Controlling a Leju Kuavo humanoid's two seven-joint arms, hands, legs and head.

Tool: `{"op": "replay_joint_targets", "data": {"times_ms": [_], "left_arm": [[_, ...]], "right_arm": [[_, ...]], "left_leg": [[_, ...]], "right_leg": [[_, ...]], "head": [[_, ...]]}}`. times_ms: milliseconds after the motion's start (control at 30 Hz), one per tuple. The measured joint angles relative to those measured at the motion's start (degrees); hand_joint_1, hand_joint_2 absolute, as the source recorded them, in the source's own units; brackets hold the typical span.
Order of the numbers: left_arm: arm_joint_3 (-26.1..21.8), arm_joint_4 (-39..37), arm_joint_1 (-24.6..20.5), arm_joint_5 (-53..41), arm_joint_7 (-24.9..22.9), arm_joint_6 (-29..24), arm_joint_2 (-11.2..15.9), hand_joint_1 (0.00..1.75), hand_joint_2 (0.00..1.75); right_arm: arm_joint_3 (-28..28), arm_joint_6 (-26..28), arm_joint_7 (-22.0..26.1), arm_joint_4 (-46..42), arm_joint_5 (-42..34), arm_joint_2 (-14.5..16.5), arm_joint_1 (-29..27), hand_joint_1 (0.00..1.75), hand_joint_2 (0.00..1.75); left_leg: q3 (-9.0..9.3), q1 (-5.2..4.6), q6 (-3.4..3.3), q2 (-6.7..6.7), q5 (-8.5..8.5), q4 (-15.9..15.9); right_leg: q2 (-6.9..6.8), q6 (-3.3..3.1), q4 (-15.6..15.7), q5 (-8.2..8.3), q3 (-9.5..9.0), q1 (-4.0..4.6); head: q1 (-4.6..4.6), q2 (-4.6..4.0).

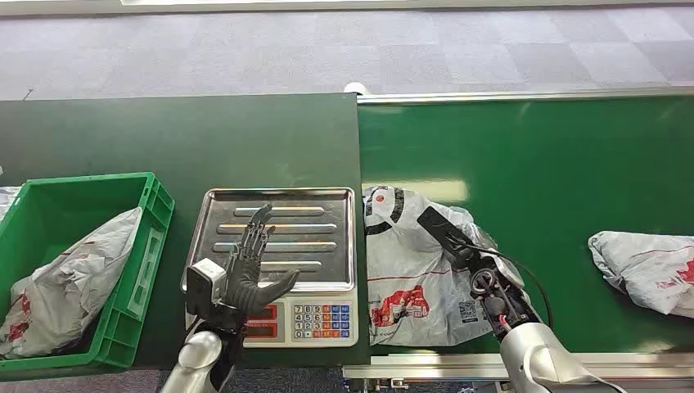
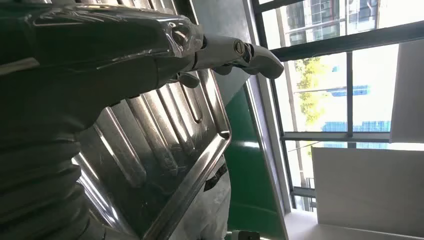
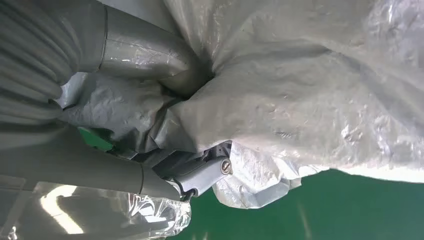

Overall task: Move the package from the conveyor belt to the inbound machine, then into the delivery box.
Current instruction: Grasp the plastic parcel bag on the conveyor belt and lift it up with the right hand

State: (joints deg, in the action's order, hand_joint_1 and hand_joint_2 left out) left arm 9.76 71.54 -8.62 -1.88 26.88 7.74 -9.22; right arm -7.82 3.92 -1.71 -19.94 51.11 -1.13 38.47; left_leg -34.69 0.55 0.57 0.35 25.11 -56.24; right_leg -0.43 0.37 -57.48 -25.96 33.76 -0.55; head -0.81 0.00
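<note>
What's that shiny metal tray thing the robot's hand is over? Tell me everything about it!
It is the scale, the inbound machine: a flat, shiny steel pan with raised ribs and a turned-up rim, over a pale front panel with red displays and coloured number keys. It sits level on the dark green table, between the green crate and the conveyor belt. Nothing lies on it. The left hand is spread above it; whether it touches is unclear.
</note>
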Motion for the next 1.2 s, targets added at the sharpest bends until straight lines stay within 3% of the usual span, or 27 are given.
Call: {"op": "replay_joint_targets", "data": {"times_ms": [300, 500, 667, 833, 933, 1067, 1200], "left_arm": [[-0.10, 1.70, 1.53, 0.04, 0.05, -0.49, 0.00, 0.00, 1.75], [-0.32, 2.09, 1.69, 0.56, 1.08, -0.41, 0.00, 0.00, 1.75], [-0.56, 2.15, 1.64, 1.37, 2.26, 0.53, -0.04, 0.00, 1.75], [-0.60, 2.14, 1.61, 1.79, 3.22, 1.05, -0.12, 0.00, 1.75], [-0.62, 2.11, 1.54, 2.92, 3.73, 2.60, -0.13, 0.00, 1.75], [-0.62, 1.80, 1.32, 3.64, 4.39, 3.44, -0.13, 0.00, 1.75], [-0.70, 1.51, 1.00, 4.25, 5.58, 2.27, -0.14, 0.00, 1.75]], "right_arm": [[2.63, 3.46, 7.14, -1.23, -3.16, 1.44, 0.59, 1.75, 1.75], [6.28, 2.22, 17.65, -3.18, -10.51, 2.63, 0.60, 1.75, 1.75], [9.07, -6.10, 26.47, -5.40, -19.42, 3.94, 0.49, 1.75, 1.75], [10.16, -12.03, 31.40, -8.02, -26.57, 4.80, 0.05, 1.75, 1.75], [11.02, -20.01, 34.21, -10.04, -33.65, 5.19, -0.57, 1.75, 1.75], [11.47, -28.00, 35.42, -13.88, -42.69, 5.66, -1.85, 1.75, 1.75], [11.47, -32.48, 35.39, -17.96, -50.44, 5.91, -3.18, 1.75, 1.75]], "left_leg": [[0.01, 0.00, 0.00, 0.00, 0.00, 0.00], [0.01, 0.00, 0.00, 0.00, 0.00, 0.00], [0.01, 0.00, 0.00, 0.01, 0.00, 0.00], [0.01, 0.00, 0.00, 0.01, 0.00, 0.00], [0.01, 0.00, 0.00, 0.01, 0.00, 0.00], [0.01, 0.00, 0.00, 0.01, 0.00, 0.00], [0.01, 0.00, 0.00, 0.02, 0.00, 0.00]], "right_leg": [[0.00, 0.00, 0.00, 0.00, 0.00, 0.00], [0.00, 0.00, 0.00, 0.00, 0.00, 0.00], [0.00, 0.00, 0.00, 0.00, 0.04, 0.00], [0.00, 0.00, 0.00, 0.00, 0.04, 0.00], [0.00, 0.00, 0.00, 0.00, 0.04, 0.00], [0.00, 0.00, 0.00, 0.00, 0.04, 0.00], [0.00, 0.00, 0.00, 0.00, 0.04, 0.00]], "head": [[0.01, 0.00], [0.00, 0.00], [0.00, 0.00], [0.01, 0.00], [0.01, 0.00], [0.00, 0.00], [0.00, 0.00]]}}
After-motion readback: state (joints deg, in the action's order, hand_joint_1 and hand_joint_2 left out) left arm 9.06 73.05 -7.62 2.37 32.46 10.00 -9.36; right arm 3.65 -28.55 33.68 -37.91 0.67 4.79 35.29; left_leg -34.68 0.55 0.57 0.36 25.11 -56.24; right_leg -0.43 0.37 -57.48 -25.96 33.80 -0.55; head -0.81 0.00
